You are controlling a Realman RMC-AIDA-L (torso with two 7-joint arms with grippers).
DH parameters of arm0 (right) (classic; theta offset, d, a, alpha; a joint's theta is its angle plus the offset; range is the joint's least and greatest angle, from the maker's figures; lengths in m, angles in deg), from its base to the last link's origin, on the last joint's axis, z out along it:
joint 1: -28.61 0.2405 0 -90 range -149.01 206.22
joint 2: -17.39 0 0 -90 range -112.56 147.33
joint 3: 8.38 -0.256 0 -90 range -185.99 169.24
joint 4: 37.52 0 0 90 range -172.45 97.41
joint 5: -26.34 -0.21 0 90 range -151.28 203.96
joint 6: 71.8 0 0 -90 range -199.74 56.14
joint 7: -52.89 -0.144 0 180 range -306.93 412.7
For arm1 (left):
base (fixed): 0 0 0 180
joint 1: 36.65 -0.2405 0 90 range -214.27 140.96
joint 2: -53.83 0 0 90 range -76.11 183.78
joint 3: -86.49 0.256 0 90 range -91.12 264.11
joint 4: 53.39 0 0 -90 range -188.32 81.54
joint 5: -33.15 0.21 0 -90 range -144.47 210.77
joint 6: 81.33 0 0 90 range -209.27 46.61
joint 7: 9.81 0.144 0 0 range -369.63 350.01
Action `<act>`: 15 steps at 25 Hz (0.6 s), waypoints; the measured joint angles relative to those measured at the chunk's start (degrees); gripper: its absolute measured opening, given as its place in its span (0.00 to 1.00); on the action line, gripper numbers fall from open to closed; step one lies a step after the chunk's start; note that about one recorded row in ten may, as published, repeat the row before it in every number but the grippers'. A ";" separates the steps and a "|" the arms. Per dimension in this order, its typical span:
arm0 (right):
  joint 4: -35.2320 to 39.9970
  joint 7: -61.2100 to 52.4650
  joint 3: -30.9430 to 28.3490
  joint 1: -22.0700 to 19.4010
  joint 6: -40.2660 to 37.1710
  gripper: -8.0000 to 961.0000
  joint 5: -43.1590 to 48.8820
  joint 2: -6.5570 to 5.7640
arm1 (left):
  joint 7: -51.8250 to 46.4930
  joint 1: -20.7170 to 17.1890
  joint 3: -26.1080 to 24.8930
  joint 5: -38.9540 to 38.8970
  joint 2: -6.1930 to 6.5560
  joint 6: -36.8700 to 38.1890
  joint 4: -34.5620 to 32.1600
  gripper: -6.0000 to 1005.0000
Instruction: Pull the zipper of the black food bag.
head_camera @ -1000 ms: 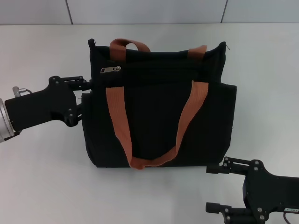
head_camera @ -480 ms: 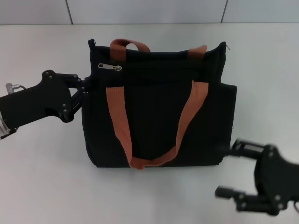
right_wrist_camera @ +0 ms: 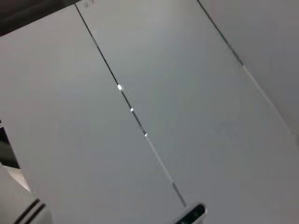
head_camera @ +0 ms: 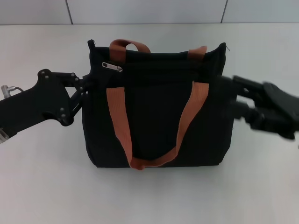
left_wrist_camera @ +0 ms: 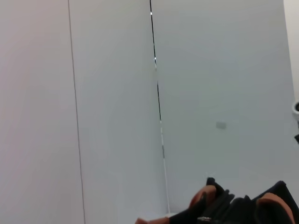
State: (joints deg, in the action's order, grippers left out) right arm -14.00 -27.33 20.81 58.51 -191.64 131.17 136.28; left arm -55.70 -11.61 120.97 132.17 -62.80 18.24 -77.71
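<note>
A boxy black fabric food bag [head_camera: 159,112] with orange-brown straps stands on a white table [head_camera: 46,177]. Its small silver zipper tab [head_camera: 112,66] lies just beside the left end effector [head_camera: 84,87], which seems to pinch the bag's side edge. The blurred right end effector [head_camera: 233,95] is at the bag's opposite side, its jaws open.

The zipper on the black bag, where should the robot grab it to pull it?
Probably by the zipper, the small silver tab itself, near the bag's left end. It lies flat along the top edge of the black food bag, so pinching its thin faces from above looks best. The left tool is at that left side; the right tool is at the bag's right side.
</note>
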 joint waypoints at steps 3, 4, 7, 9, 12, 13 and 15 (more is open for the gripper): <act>2.52 -7.24 0.50 3.79 0.55 0.77 0.01 0.13 | 1.37 -0.41 -0.05 -1.01 -0.37 0.16 0.01 0.03; 3.50 -9.61 0.67 5.04 1.20 0.77 0.15 0.21 | 2.71 -0.80 -0.07 -2.11 -0.60 0.40 0.08 0.03; 5.14 -14.02 1.35 7.59 4.68 0.77 0.48 0.28 | 3.89 -1.03 -0.08 -2.95 -0.69 0.86 0.22 0.03; 5.78 -16.00 2.19 8.65 7.40 0.77 0.43 0.28 | 5.99 -1.48 -0.11 -4.03 -0.92 1.75 0.39 0.03; 6.88 -18.79 3.72 10.32 10.52 0.77 0.34 0.25 | 7.73 -1.70 -0.11 -4.55 -1.27 2.00 0.40 0.03; 7.26 -19.60 4.26 10.74 11.09 0.77 0.33 0.26 | 9.38 -1.79 -0.11 -4.77 -1.54 2.04 0.40 0.03; 8.05 -21.90 5.55 11.62 12.30 0.77 0.24 0.30 | 12.92 -1.90 -0.11 -5.16 -1.92 2.10 0.92 0.03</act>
State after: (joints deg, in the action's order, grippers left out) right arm -5.95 -49.23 26.36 70.13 -179.34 131.41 136.58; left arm -42.78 -13.50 120.85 127.01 -64.72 20.34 -76.79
